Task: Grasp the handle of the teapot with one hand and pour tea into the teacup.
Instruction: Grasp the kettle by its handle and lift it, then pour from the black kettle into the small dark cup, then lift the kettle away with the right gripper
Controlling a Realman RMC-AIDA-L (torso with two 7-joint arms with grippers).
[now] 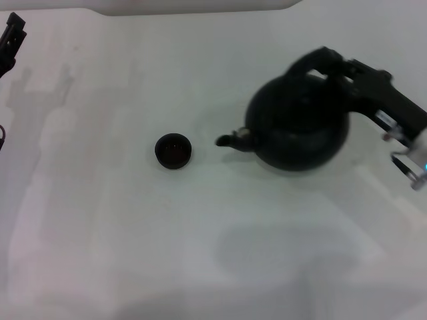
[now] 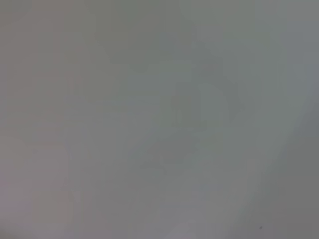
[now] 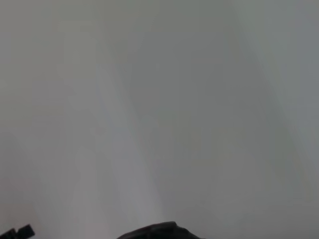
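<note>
The big black teapot (image 1: 297, 123) hangs above the white table. Its spout (image 1: 232, 139) points left toward the teacup (image 1: 173, 151), a tiny dark cup standing upright on the table about a spout's length away. My right gripper (image 1: 335, 67) comes in from the right and is shut on the arched handle (image 1: 308, 61) at its top. A dark curved edge of the teapot (image 3: 159, 232) shows in the right wrist view. My left gripper (image 1: 12, 39) sits at the far left edge, away from both.
The white table (image 1: 100, 233) stretches bare around the cup and the teapot. The left wrist view holds only plain table surface (image 2: 159, 119). The table's far edge (image 1: 200, 8) runs along the top.
</note>
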